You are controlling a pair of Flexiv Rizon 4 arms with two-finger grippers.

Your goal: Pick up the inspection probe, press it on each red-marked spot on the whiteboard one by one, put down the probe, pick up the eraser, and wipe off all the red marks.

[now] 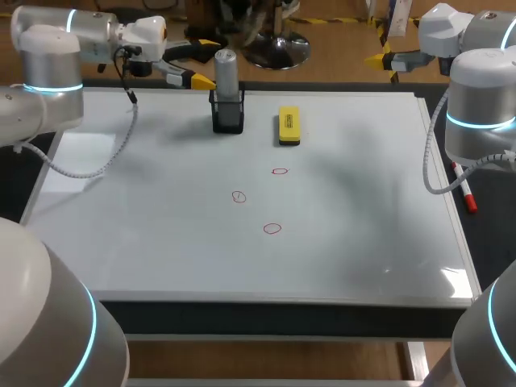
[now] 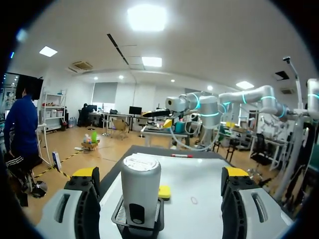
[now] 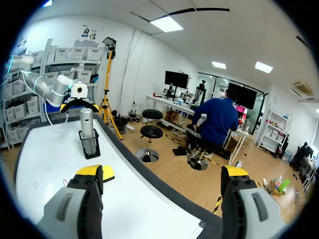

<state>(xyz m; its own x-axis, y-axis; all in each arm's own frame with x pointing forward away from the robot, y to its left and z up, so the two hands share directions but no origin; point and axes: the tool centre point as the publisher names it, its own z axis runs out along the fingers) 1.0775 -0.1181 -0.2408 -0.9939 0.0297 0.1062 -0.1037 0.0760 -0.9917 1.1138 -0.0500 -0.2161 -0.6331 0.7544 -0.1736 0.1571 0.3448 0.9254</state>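
Observation:
The grey cylindrical probe (image 1: 226,74) stands upright in a black mesh holder (image 1: 228,114) at the far edge of the whiteboard (image 1: 161,242). A yellow eraser (image 1: 289,126) lies just right of it. Three red circles (image 1: 280,171) (image 1: 239,196) (image 1: 272,229) are drawn mid-board. My left gripper (image 1: 201,63) hovers open just left of the probe; in its wrist view the probe (image 2: 141,194) stands ahead between the wide fingers (image 2: 84,199), untouched. My right gripper (image 1: 380,50) hangs open beyond the board's far right corner, with the eraser (image 3: 107,174) beside its finger and the probe (image 3: 87,124) farther ahead.
A red marker pen (image 1: 466,193) lies on the dark table just off the whiteboard's right edge. The left arm's cable (image 1: 97,165) loops over the board's left side.

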